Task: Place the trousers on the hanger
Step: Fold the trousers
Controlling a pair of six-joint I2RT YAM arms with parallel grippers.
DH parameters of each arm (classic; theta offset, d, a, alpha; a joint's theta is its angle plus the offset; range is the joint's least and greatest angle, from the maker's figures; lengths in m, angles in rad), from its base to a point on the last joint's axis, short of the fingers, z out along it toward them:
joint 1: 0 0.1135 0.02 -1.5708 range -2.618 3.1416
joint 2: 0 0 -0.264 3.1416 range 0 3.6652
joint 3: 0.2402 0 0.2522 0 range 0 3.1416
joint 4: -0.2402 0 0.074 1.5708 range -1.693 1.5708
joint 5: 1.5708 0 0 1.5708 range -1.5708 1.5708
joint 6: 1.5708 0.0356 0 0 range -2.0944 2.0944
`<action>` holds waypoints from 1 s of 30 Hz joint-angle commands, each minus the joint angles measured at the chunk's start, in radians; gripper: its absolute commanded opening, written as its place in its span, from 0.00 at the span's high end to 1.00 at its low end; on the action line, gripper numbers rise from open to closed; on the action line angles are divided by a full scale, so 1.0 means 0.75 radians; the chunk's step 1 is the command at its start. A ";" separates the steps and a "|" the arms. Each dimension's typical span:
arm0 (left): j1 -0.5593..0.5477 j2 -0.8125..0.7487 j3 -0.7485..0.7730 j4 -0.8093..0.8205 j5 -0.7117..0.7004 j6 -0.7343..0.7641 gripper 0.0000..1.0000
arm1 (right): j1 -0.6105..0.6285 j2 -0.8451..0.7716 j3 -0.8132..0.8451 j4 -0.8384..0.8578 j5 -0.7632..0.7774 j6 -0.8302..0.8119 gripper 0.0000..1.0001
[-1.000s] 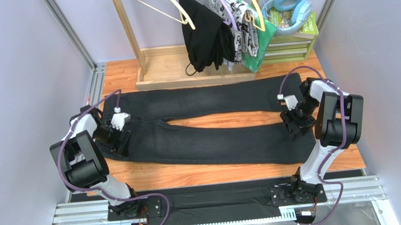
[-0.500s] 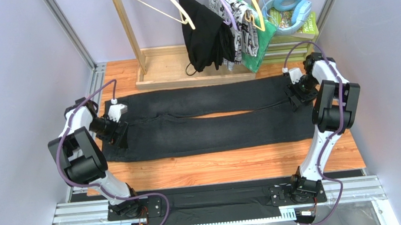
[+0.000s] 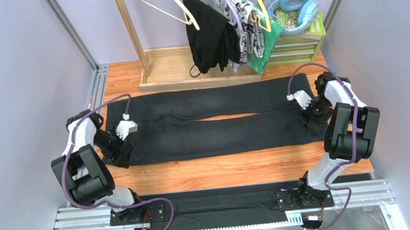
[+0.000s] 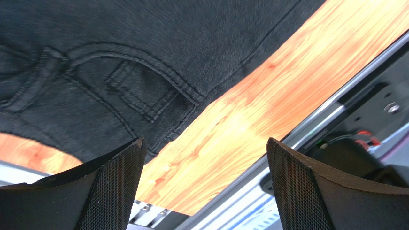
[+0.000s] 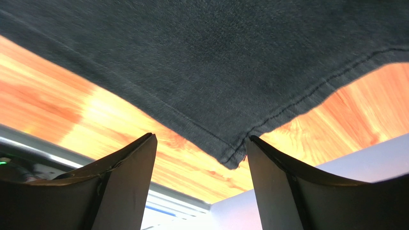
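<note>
Hovering with the left gripper (image 4: 204, 158) at the near waist corner of the trousers (image 3: 214, 122), spread wide and gripping nothing; hovering likewise, wide open and empty, with the right gripper (image 5: 201, 153) at the near hem corner. Stretching flat across the wooden table (image 3: 224, 170), long axis running left to right, each end lying nearest its own arm. Probably needing carrying rearward to the cream hanger (image 3: 179, 6) dangling on the rack (image 3: 127, 32).

Trousers (image 3: 208, 121) laid flat across table (image 3: 225, 173), waist at left, leg ends at right. Left gripper (image 3: 122, 151) positioned over waist's near corner, right gripper (image 3: 309, 123) over near leg's hem. Hanger (image 3: 177, 2) hung on rack (image 3: 130, 37) behind trousers, left of hung garments (image 3: 210, 34).
</note>
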 commanded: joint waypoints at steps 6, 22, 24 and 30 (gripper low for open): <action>0.007 -0.035 -0.143 0.264 -0.103 0.237 0.02 | -0.001 0.076 -0.177 0.356 0.162 -0.111 0.33; 0.046 0.000 0.257 0.101 0.088 0.214 1.00 | -0.008 -0.036 0.179 0.148 0.013 0.014 1.00; 0.089 -0.043 0.313 -0.001 0.121 0.263 1.00 | -0.036 -0.103 0.201 0.072 -0.020 -0.027 1.00; 0.277 -0.229 0.029 0.020 0.034 0.560 1.00 | -0.145 -0.347 -0.231 0.194 0.027 -0.293 1.00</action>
